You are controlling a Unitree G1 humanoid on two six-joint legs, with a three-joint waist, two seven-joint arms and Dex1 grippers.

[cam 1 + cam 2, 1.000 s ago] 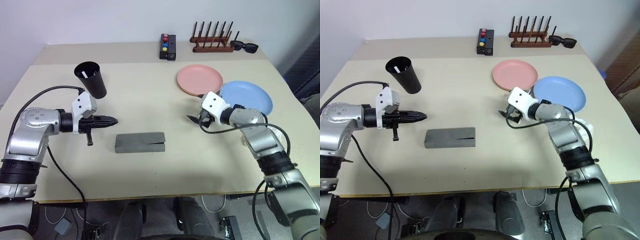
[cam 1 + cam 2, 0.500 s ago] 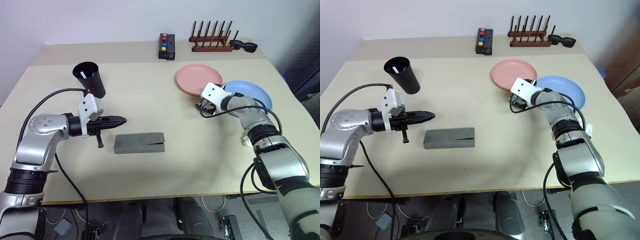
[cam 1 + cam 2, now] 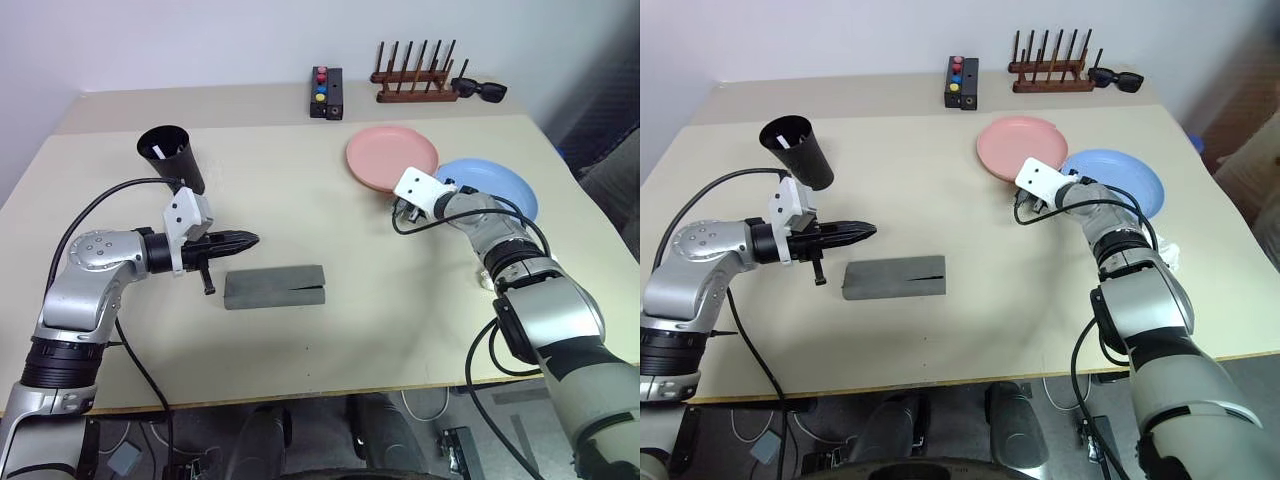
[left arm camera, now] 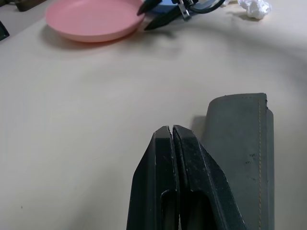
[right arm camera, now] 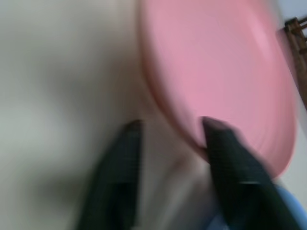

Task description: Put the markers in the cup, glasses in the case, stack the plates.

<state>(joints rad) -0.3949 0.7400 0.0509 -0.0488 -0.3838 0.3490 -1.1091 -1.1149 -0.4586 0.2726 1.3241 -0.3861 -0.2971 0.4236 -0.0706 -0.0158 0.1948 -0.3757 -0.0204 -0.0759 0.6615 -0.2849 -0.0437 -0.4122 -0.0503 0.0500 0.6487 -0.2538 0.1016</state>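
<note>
Now the right tool [image 5: 168, 129] straddles the near rim of the round salmon-pink plastic plate [image 3: 392, 157], fingers apart. That plate lies flat beside the light-blue plastic plate [image 3: 498, 188], touching or overlapping it; being round, it has no long axis. Probably light, stiff and slippery: pinch the rim. Left tool [image 4: 172, 132], fingers together, hovers beside the grey felt case [image 3: 275, 287].

My head stereo looks down over the table [image 3: 300, 330]; both wrist cams sit close, sharing the pink plate [image 4: 91, 21].
</note>
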